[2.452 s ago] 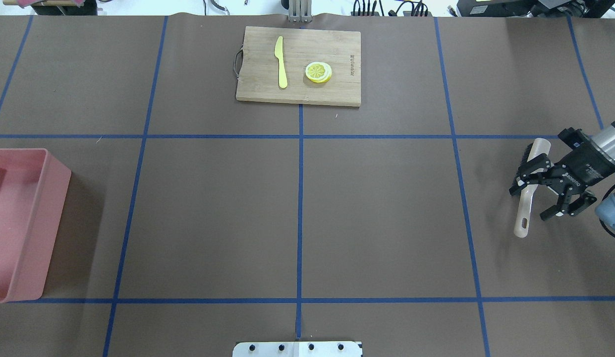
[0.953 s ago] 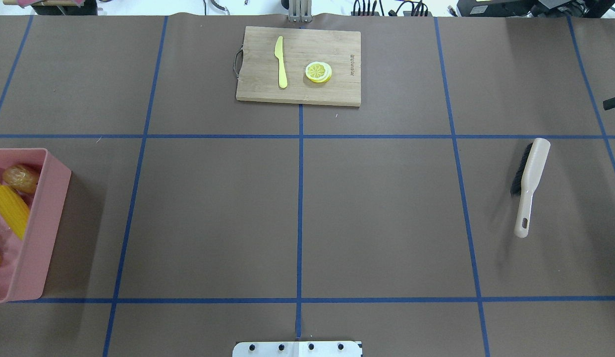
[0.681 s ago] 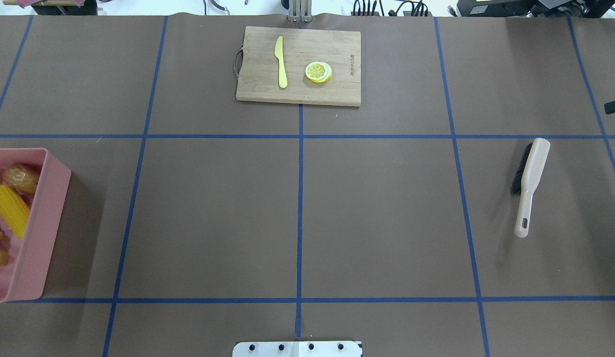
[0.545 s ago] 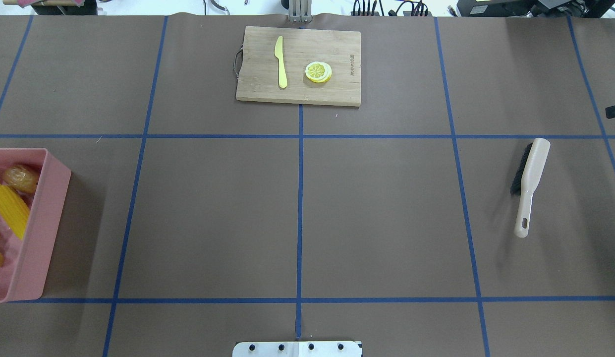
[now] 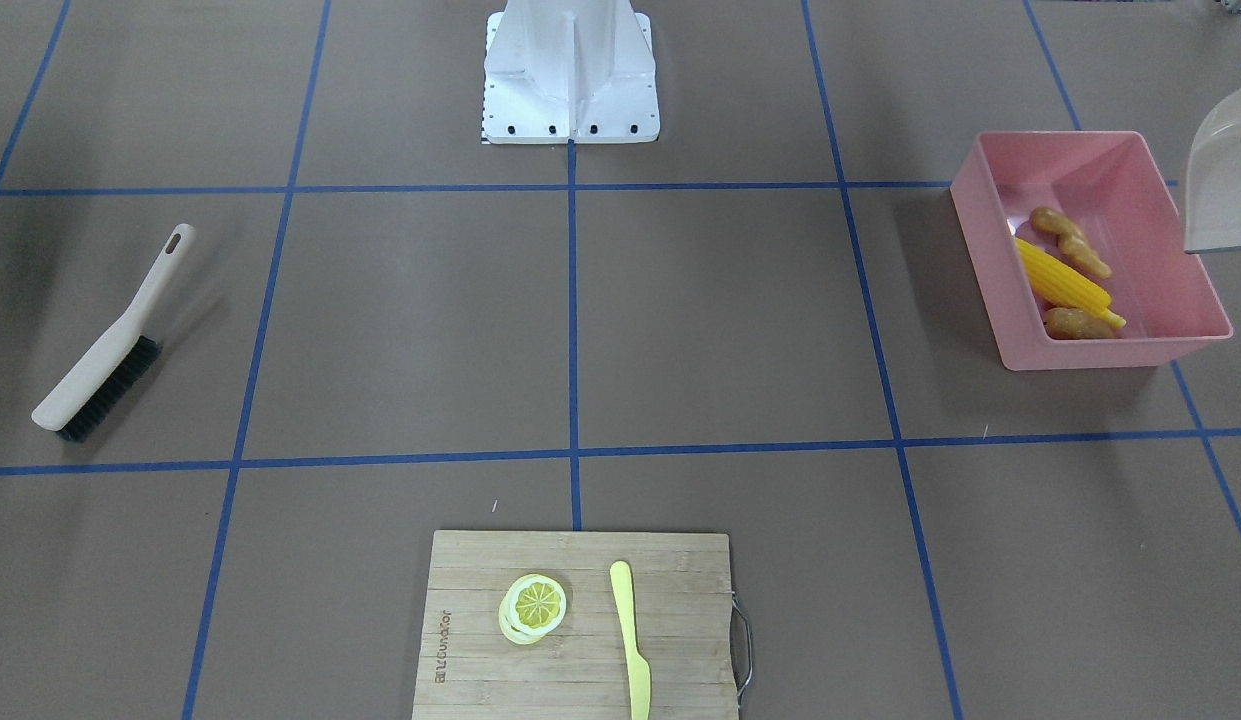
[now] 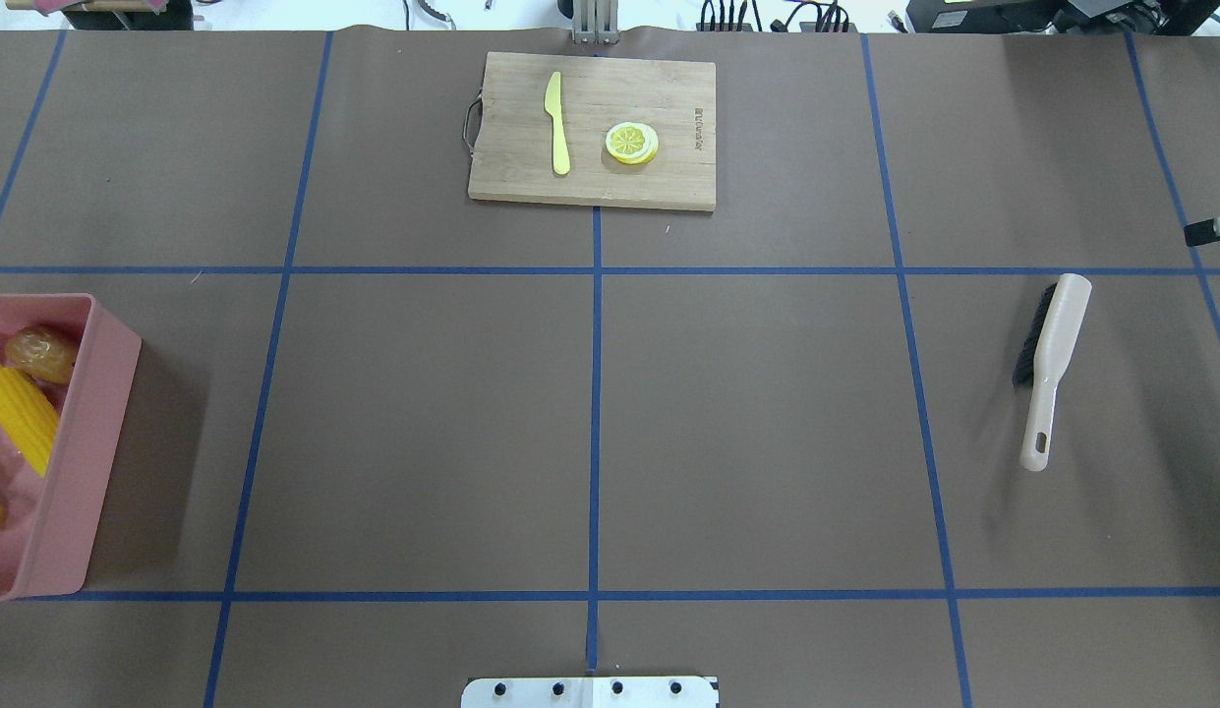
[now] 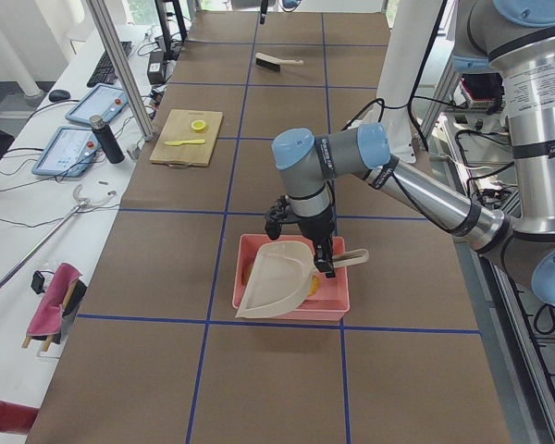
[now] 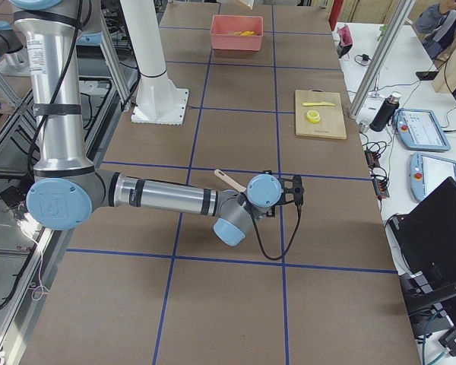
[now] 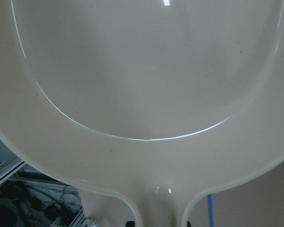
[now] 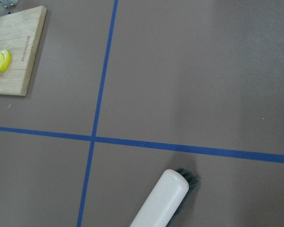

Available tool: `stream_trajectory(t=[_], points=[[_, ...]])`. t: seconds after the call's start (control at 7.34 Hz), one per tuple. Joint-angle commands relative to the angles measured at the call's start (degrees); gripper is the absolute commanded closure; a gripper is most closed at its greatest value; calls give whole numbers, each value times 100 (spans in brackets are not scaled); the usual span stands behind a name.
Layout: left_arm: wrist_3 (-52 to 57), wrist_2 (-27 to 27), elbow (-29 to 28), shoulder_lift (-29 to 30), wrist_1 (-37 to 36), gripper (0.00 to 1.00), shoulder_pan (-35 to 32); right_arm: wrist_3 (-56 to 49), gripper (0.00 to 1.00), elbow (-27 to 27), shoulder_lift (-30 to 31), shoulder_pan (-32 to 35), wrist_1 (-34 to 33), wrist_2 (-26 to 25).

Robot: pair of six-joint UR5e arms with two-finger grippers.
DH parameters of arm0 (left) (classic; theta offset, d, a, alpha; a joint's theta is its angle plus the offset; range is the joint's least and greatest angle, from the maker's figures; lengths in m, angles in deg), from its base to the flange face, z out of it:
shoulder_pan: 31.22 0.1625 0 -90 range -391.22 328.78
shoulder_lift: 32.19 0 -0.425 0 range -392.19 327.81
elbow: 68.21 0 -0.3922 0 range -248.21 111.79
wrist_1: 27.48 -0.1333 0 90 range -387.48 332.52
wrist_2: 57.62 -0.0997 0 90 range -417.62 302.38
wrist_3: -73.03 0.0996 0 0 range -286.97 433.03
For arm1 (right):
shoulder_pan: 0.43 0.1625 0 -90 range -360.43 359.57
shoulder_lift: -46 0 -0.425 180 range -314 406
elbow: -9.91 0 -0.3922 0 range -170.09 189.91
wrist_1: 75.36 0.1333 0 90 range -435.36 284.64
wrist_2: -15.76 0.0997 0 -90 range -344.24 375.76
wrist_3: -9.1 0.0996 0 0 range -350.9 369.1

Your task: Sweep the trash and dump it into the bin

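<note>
The pink bin holds the trash: a yellow corn cob, a knobbly tan root and a brown potato. In the overhead view the bin sits at the left edge with the corn and potato showing. My left gripper is shut on the handle of a beige dustpan, which hangs tilted and empty over the bin. The dustpan fills the left wrist view. Only a sliver of my right gripper shows at the table's right edge, so I cannot tell whether it is open or shut.
A beige hand brush with black bristles lies loose on the right side of the table. A wooden cutting board at the far middle carries a pale-yellow knife and a lemon slice. The robot's white base plate is at the middle of the table's near edge.
The right gripper stood open over the brush and has drawn back to the right edge, leaving the brush lying. The trash now shows in the bin, where none showed 2.5 s ago.
</note>
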Motion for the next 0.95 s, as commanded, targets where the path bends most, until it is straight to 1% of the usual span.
stream_trajectory(t=[0.0,0.14,0.27,0.41,0.54,0.68,0.82], points=[[-124,860,-89,540,720,100,-75,-706,0,-3,32,-40,-773,-538],[-55,871,-194,1066,1036,100,29,-1338,0,-3,146,-5,-1038,-793],[137,862,-169,1393,1231,100,535,-1736,0,-3,260,47,-1301,-1066],[792,801,-204,1623,1233,100,862,-2236,0,-3,322,74,-1730,-1408],[1460,801,-448,2042,1242,100,1109,-2963,0,-3,314,100,-2405,-1742],[2189,783,-546,2351,1250,100,1598,-3492,0,15,305,214,-3021,-2084],[2622,792,-608,2467,1259,100,1873,-3602,0,32,357,328,-3470,-2593]])
